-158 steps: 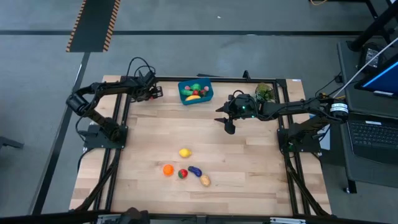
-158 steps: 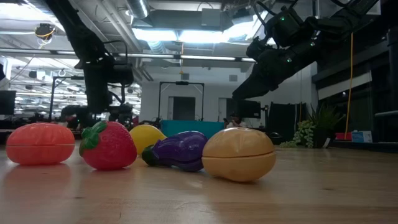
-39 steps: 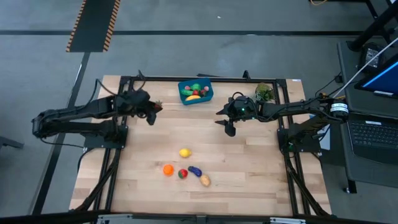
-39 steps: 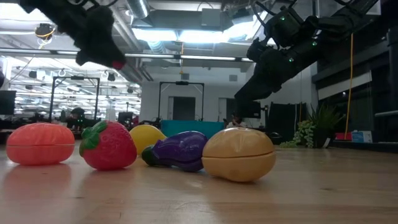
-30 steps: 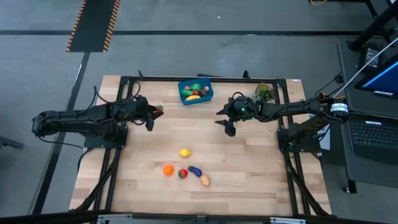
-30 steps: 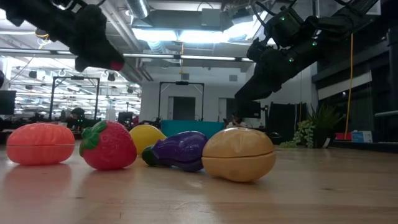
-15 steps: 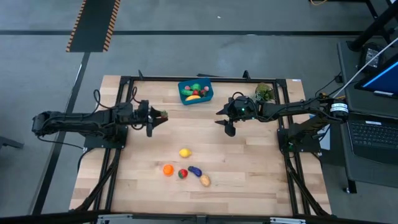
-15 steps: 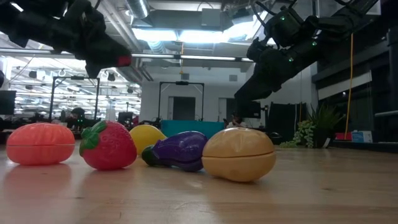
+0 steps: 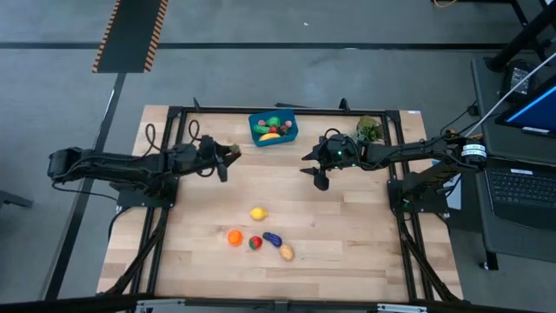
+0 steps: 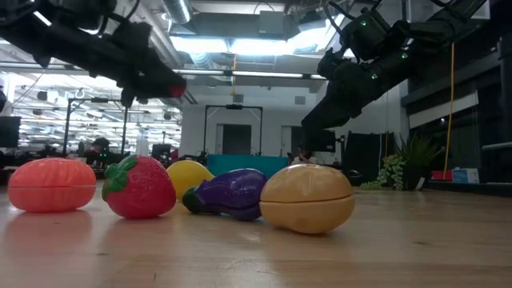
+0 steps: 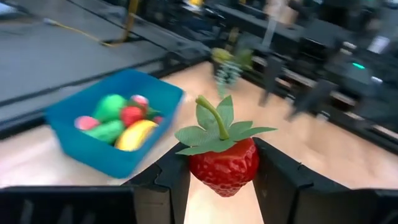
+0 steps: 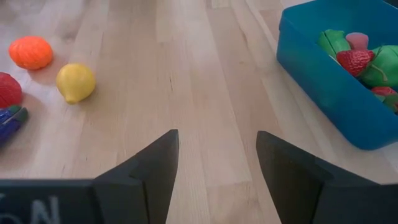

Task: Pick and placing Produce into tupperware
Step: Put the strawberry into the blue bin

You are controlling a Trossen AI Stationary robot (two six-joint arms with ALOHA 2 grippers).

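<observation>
A red strawberry (image 11: pixel 222 167) with a green leafy cap sits between the fingers of my left gripper (image 9: pixel 230 155), above the table's far left part and left of the blue tupperware (image 9: pixel 273 129). The tupperware holds several produce pieces. My right gripper (image 12: pixel 217 143) hangs open and empty to the right of the tupperware (image 12: pixel 336 87). On the wood nearer the front edge lie a lemon (image 9: pixel 258 213), an orange (image 9: pixel 234 236), a second strawberry (image 9: pixel 254 243), an eggplant (image 9: pixel 273 239) and a potato (image 9: pixel 286 252). My left gripper pinches the strawberry's red body (image 11: pixel 198 169) by two opposite sides between its two fingers. The fingers come nearly level from the table's left. The strawberry is lifted clear of the table, with its leafy cap and stem (image 11: pixel 214 118) sticking out past the fingertips.
A leafy green plant (image 9: pixel 369 130) stands at the far right corner, behind my right arm. A black frame runs along the table's edges. Bare wood lies between the tupperware and the group of produce near the front.
My left gripper, still shut on the strawberry, has moved toward the table's right, nearer the tupperware, and risen. It has swung up, from pointing nearly straight down to about level. The strawberry stays clear of the table.
</observation>
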